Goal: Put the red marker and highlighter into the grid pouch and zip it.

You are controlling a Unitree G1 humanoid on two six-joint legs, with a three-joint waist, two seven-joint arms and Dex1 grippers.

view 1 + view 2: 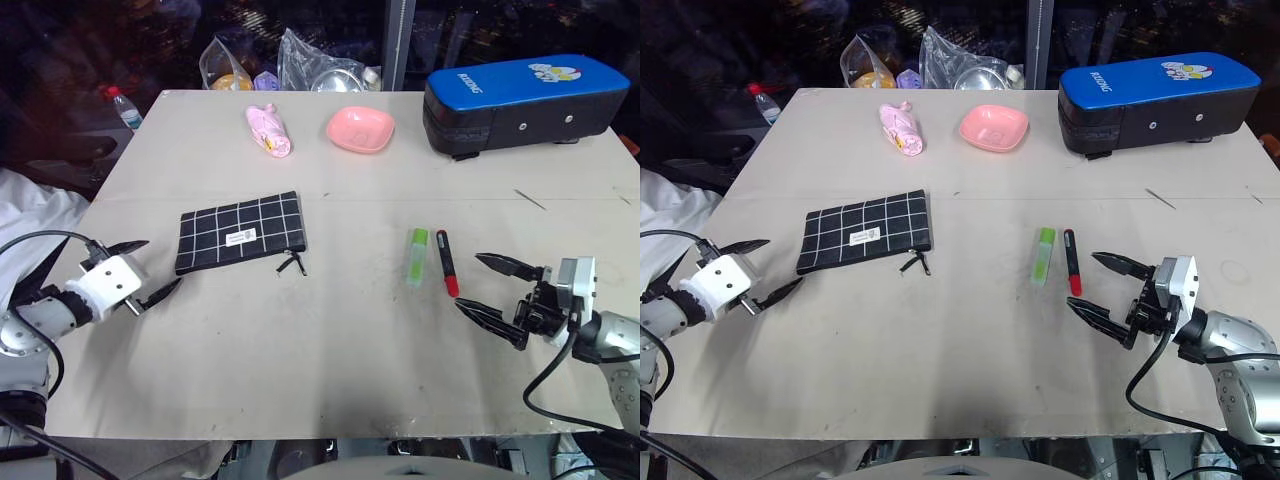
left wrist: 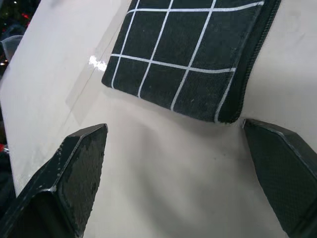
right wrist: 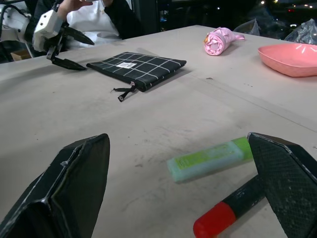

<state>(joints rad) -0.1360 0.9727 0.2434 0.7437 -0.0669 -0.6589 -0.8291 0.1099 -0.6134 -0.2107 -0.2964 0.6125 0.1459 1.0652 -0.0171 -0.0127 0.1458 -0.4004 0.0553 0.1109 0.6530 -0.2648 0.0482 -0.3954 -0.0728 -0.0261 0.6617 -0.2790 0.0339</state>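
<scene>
The grid pouch (image 1: 241,232) lies flat at the table's centre left, black with white lines, a white label and a zipper pull (image 1: 293,264) at its near right corner. The pale-green highlighter (image 1: 417,256) and the red marker (image 1: 446,263), black with a red end, lie side by side to the right. My left gripper (image 1: 148,270) is open just left of the pouch's left end, nothing between its fingers (image 2: 79,173). My right gripper (image 1: 492,287) is open just right of the marker, empty. The right wrist view looks over the marker (image 3: 233,210) and highlighter (image 3: 210,158) toward the pouch (image 3: 136,67).
A pink bowl (image 1: 360,129) and a pink folded bundle (image 1: 268,130) sit at the back. A big black case with a blue top (image 1: 525,102) stands at the back right. Bags and a bottle (image 1: 125,107) lie beyond the far edge. A person's hand (image 3: 81,5) is past the left gripper.
</scene>
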